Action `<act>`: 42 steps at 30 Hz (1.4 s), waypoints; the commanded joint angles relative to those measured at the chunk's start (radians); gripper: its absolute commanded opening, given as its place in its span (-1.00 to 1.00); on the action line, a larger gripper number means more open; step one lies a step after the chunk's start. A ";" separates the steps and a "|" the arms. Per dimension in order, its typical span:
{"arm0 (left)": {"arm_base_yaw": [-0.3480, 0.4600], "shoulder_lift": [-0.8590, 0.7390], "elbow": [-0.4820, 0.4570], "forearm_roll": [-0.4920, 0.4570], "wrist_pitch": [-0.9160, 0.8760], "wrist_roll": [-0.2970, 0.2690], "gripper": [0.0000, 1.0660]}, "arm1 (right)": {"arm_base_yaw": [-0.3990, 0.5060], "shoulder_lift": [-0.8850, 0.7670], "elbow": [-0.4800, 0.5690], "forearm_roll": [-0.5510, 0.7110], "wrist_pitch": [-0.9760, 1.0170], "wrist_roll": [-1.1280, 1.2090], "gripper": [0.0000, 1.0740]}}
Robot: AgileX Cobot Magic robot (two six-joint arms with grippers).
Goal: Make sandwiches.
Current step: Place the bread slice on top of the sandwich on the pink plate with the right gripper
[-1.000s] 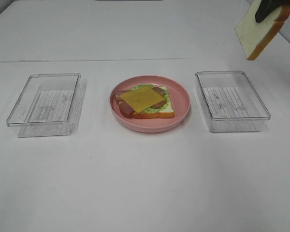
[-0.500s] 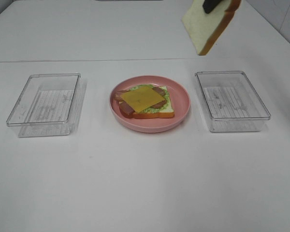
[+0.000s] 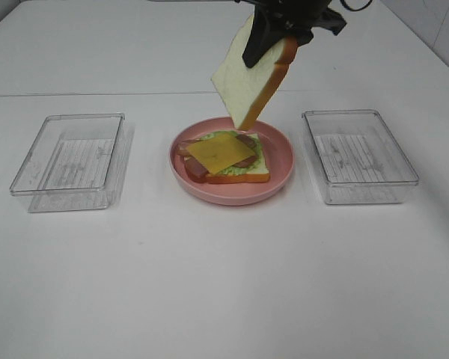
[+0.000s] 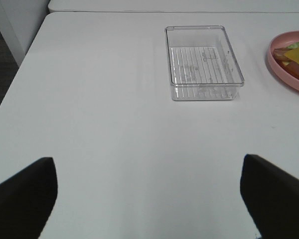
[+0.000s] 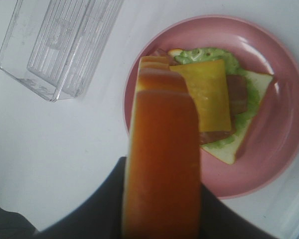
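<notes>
An open sandwich (image 3: 226,157) lies on the pink plate (image 3: 280,161): a bread slice, green lettuce, bacon strips and a yellow cheese slice (image 3: 220,152) on top. My right gripper (image 3: 266,37) is shut on a second bread slice (image 3: 251,73), which hangs tilted above the plate's far side. In the right wrist view the held bread's crust (image 5: 162,164) fills the front, with the stack (image 5: 214,107) below. My left gripper (image 4: 149,199) is open and empty over bare table, far from the plate.
A clear empty tray (image 3: 71,158) stands left of the plate and another clear empty tray (image 3: 357,155) right of it. The left tray (image 4: 203,62) and the plate's rim (image 4: 284,67) show in the left wrist view.
My right gripper has carried the bread slice from the far right leftward and down, to above the plate. The stack and the trays have not moved.
</notes>
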 commanded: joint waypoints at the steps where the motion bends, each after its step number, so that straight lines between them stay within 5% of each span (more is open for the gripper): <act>1: 0.001 -0.013 0.001 -0.008 -0.004 0.000 0.71 | 0.001 0.029 -0.001 0.049 0.001 -0.001 -1.00; 13: 0.001 -0.013 0.001 -0.008 -0.004 0.000 0.71 | 0.001 0.161 -0.001 0.218 -0.104 -0.010 -1.00; 37: 0.001 -0.013 0.001 -0.008 -0.004 0.000 0.71 | 0.001 0.291 -0.001 0.225 -0.162 -0.027 -1.00; 42: 0.001 -0.013 0.001 -0.008 -0.004 0.000 0.71 | 0.001 0.291 -0.001 0.162 -0.168 -0.028 -0.57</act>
